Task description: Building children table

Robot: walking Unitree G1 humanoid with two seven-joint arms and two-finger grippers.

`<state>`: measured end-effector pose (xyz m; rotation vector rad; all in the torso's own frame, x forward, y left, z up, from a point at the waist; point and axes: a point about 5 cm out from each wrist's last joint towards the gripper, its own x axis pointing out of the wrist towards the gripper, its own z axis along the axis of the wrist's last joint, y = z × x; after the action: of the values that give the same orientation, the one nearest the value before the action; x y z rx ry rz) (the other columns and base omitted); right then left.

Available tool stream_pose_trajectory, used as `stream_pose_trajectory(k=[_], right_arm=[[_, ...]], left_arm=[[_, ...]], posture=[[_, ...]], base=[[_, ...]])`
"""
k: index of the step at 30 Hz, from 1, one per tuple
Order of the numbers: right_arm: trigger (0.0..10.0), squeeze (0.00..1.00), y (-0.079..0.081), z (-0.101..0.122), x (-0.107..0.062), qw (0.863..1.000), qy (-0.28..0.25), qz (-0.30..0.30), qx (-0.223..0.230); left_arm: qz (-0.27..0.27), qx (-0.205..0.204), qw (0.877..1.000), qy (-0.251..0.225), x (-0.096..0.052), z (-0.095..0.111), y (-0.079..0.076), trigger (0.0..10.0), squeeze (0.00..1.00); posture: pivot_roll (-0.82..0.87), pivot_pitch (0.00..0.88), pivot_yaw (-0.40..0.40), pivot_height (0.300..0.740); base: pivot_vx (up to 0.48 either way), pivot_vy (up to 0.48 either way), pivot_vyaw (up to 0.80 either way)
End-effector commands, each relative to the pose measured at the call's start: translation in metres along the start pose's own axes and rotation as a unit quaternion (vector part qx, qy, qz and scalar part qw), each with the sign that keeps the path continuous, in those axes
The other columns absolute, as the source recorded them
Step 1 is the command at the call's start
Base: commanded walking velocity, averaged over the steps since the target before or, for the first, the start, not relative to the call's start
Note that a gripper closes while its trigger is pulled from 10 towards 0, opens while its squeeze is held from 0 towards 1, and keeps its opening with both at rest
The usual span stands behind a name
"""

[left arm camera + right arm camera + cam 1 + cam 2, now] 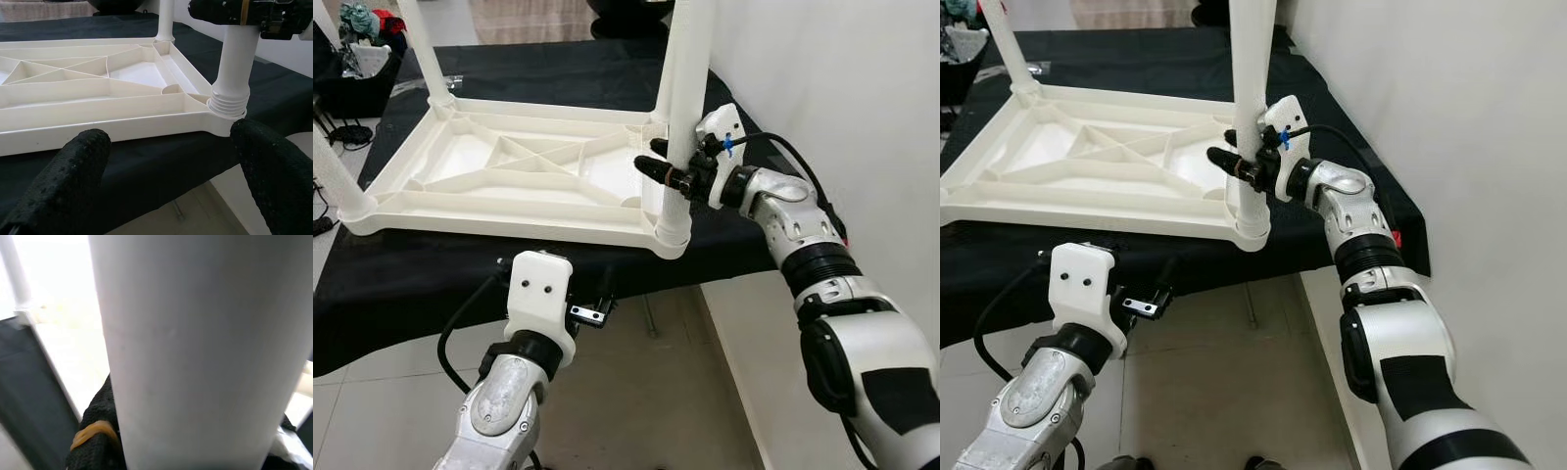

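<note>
A white plastic tabletop [509,166] lies upside down on a black-covered surface [401,284]. White legs stand up from its corners. My right gripper [661,159] is shut on the near-right leg [690,78], a little above the corner socket. In the right wrist view that leg [195,352] sits against a black finger [98,431]. Threaded rings [227,105] show where the leg meets the socket. My left gripper [173,142] is open and holds nothing. It is low, in front of the tabletop's near edge, facing that corner.
A white wall [862,88] runs close along the right side. At the far left stands a dark bag with clothes [362,59]. Tiled floor [656,392] lies in front of the black surface. Other legs rise at the far left [426,49] and near left [333,171].
</note>
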<state>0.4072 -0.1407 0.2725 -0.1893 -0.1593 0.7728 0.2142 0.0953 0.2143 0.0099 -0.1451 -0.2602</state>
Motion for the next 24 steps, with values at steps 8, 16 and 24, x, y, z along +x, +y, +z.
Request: stream_pose_trajectory(k=[8, 16, 24], right_arm=[[10.0, 0.00, -0.015, -0.036, -0.014, 0.986, 0.057, -0.141, 0.066], [10.0, 0.00, -0.017, -0.042, -0.018, 0.977, 0.053, -0.195, 0.073], [10.0, 0.00, -0.018, -0.058, -0.025, 0.955, 0.063, -0.277, 0.082]], left_arm=[[0.000, 0.006, 1.000, 0.004, -0.001, -0.002, 0.000, 10.0, 0.00], [-0.001, 0.007, 1.000, 0.004, -0.001, -0.001, 0.001, 10.0, 0.00], [-0.006, 0.009, 1.000, 0.003, 0.000, -0.001, 0.001, 10.0, 0.00]], posture=[[0.10, 0.222, -0.075, 0.740], [0.11, 0.217, -0.070, 0.740], [0.11, 0.213, -0.064, 0.740]], base=[[0.000, 0.000, 0.00], [0.000, 0.000, 0.00], [0.000, 0.000, 0.00]])
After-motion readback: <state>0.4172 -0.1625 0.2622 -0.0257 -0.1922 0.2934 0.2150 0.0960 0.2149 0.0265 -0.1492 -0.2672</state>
